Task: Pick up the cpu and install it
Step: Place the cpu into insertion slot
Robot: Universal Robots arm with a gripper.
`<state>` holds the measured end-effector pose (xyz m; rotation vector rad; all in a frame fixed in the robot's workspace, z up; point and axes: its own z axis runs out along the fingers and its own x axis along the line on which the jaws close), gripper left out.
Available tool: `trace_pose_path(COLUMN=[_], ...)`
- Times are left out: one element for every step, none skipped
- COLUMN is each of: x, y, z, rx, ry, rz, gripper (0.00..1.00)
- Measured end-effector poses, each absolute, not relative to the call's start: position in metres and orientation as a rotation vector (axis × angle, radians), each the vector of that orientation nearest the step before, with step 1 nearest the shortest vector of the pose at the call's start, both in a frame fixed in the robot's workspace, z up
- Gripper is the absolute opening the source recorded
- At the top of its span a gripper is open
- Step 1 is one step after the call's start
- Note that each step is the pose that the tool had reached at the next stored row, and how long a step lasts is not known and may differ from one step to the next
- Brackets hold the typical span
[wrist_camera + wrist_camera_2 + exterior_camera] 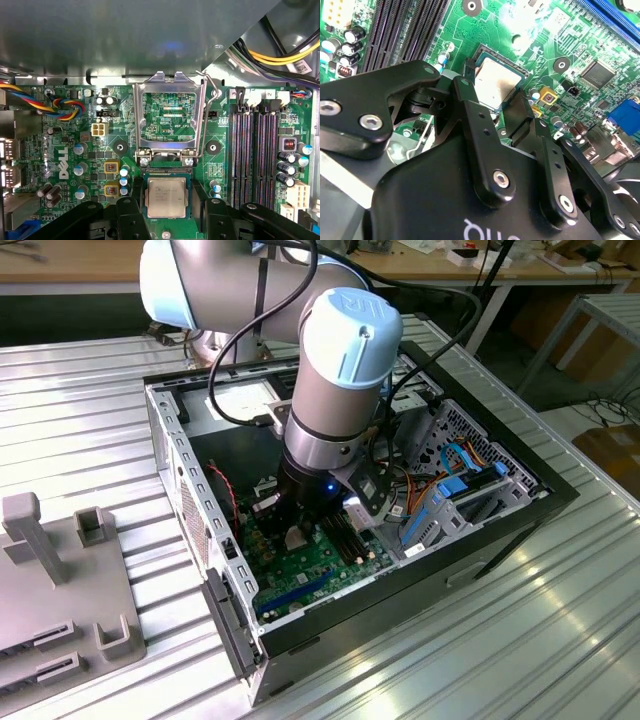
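The claw (166, 189) straddles the cpu (166, 198) lying in the motherboard's (220, 172) socket (166, 171); whether it grips, I cannot tell.

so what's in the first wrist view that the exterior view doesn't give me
First wrist view: the cpu lying flat beside the raised socket frame, plus the memory slots. Exterior view: the arm, the whole case and a grey fixture at the exterior view's left. Both: the green motherboard and the gripper low over it.
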<state>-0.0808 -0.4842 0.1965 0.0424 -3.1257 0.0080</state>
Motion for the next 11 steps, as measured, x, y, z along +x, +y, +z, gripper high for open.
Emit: trace_pose_path(x=[-0.0808, -0.0808, -0.0808, -0.0807, -0.0808, -0.0808, -0.0808, -0.0808, -0.0808, -0.0808, -0.0808], y=[-0.4842, -0.4841, -0.4841, -0.4841, -0.4841, -0.4841, -0.4841, -0.4841, -0.4841, -0.4841, -0.4841], z=[0.1965, 0.1966, 0.1966, 0.1965, 0.1965, 0.1965, 0.1966, 0.1966, 0.1965, 0.1966, 0.1966], rx=[0.042, 0.042, 0.042, 0.042, 0.042, 0.043, 0.043, 0.043, 0.044, 0.045, 0.048], ry=[-3.126, -3.126, -3.126, -3.126, -3.126, -3.126, -3.126, -3.126, -3.126, -3.126, -3.126], rz=[0.008, 0.008, 0.008, 0.008, 0.008, 0.008, 0.008, 0.008, 0.008, 0.008, 0.008], gripper=[0.47, 0.47, 0.47, 0.47, 0.47, 0.47, 0.47, 0.47, 0.47, 0.47, 0.47])
